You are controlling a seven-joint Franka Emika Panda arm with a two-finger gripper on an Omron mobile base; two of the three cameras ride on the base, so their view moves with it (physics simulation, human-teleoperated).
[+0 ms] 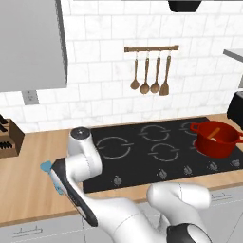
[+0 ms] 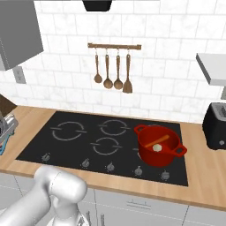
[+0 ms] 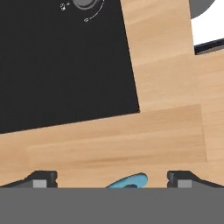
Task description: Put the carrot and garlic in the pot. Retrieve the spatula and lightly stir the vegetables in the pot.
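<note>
Two dark finger tips stand far apart at the bottom of the hand view, one near each lower corner, so the gripper (image 3: 111,179) is spread wide and holds nothing; between the tips, on the wooden counter (image 3: 166,131), a curved bit of the light-blue spatula (image 3: 129,180) shows, apart from both fingers as far as can be told; just beyond it runs bare wood, and past that the black cooktop (image 3: 65,65) takes up the upper left of that view, with a grey knob at its top edge; from the left base view the white arm (image 1: 83,163) bends down low over the counter left of the cooktop, and blue parts of the spatula peek out at its left side, on the wood near the counter's front edge; a dark knife block (image 1: 9,137) stands further left against the wall; well apart from all this, on the right side of the cooktop, sits the red pot (image 2: 158,145) on a front right burner; inside it lie the carrot (image 2: 160,141), a slim orange stick slanting across, and the garlic (image 2: 157,148), a small whitish bulb just beside it; on the tiled wall above the cooktop a wooden rail (image 2: 114,46) carries four brown utensils (image 2: 112,73); a black toaster (image 2: 216,126) stands on the counter to the right of the pot.
</note>
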